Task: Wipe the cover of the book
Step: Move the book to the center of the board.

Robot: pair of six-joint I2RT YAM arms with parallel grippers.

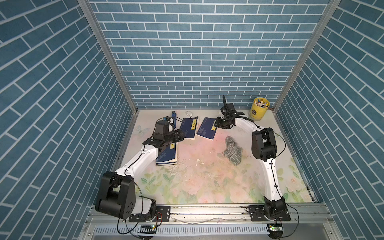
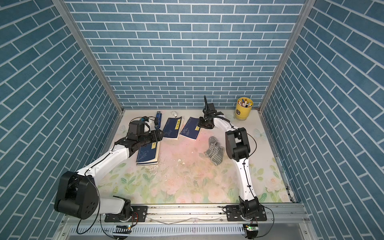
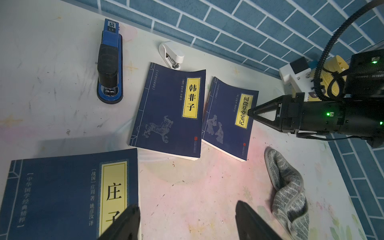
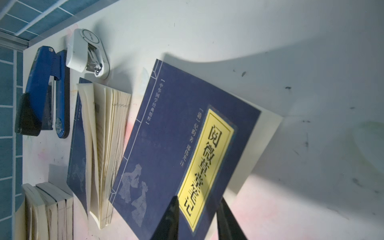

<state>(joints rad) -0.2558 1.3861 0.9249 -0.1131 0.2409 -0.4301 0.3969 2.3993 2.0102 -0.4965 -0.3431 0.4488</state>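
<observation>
Three dark blue books with yellow title labels lie on the table. My right gripper (image 1: 216, 125) (image 4: 199, 218) is partly open and closing over the right-hand book's cover by the fore edge, and that edge sits raised. In the left wrist view its fingertips are at this book's label (image 3: 242, 112). A grey striped cloth (image 1: 232, 152) (image 3: 288, 191) lies crumpled in front of that book, untouched. My left gripper (image 1: 182, 136) (image 3: 187, 224) hangs open over bare table beside the nearest book (image 1: 167, 154) (image 3: 62, 197).
The middle book (image 1: 189, 127) (image 3: 168, 112) lies close to the right-hand one. A blue stapler (image 1: 173, 118) and a small white stapler (image 1: 189, 113) sit by the back wall, and a yellow pen cup (image 1: 259, 109) stands in the back right corner. Crumbs (image 1: 197, 160) dot the table's centre.
</observation>
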